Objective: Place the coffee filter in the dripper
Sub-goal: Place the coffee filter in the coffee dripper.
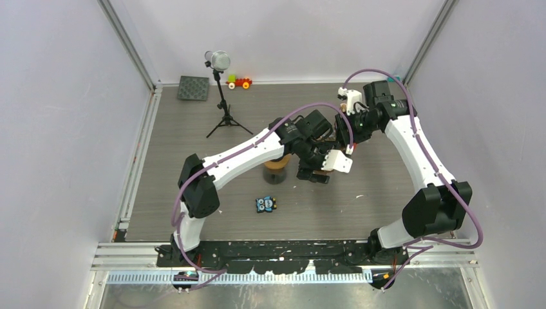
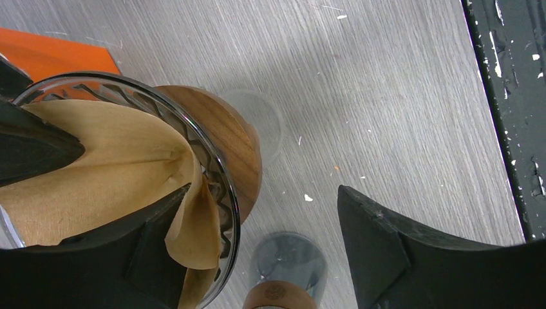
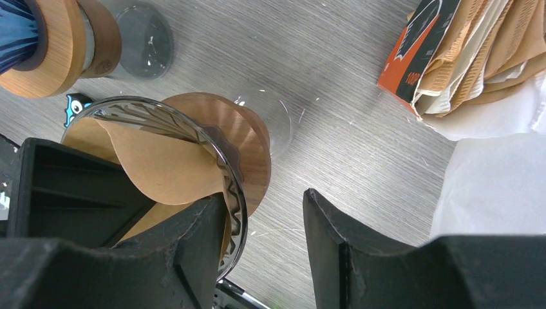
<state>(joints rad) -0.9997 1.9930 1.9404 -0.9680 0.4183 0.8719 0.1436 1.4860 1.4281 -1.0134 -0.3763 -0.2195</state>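
The glass dripper (image 2: 216, 168) stands with its round wooden base (image 3: 256, 149) on a clear glass vessel. The brown paper coffee filter (image 2: 109, 161) lies inside it, its edge folded inward. My left gripper (image 2: 264, 193) is open and straddles the rim, with one finger (image 2: 116, 257) inside on the paper and the other (image 2: 412, 257) outside. My right gripper (image 3: 265, 196) is also open across the rim. Its left finger (image 3: 187, 257) rests against the filter (image 3: 167, 167), and its right finger (image 3: 360, 251) stands apart from the dripper. In the top view both arms hide the dripper.
A glass carafe (image 1: 275, 172) with a wooden collar stands just left of the dripper. An orange pack of filters (image 3: 412, 55) and white paper (image 3: 496, 187) lie to the right. A microphone tripod (image 1: 222, 96), a toy (image 1: 239, 82), a dark pad (image 1: 193, 88) and a small blue figure (image 1: 265, 204) share the table.
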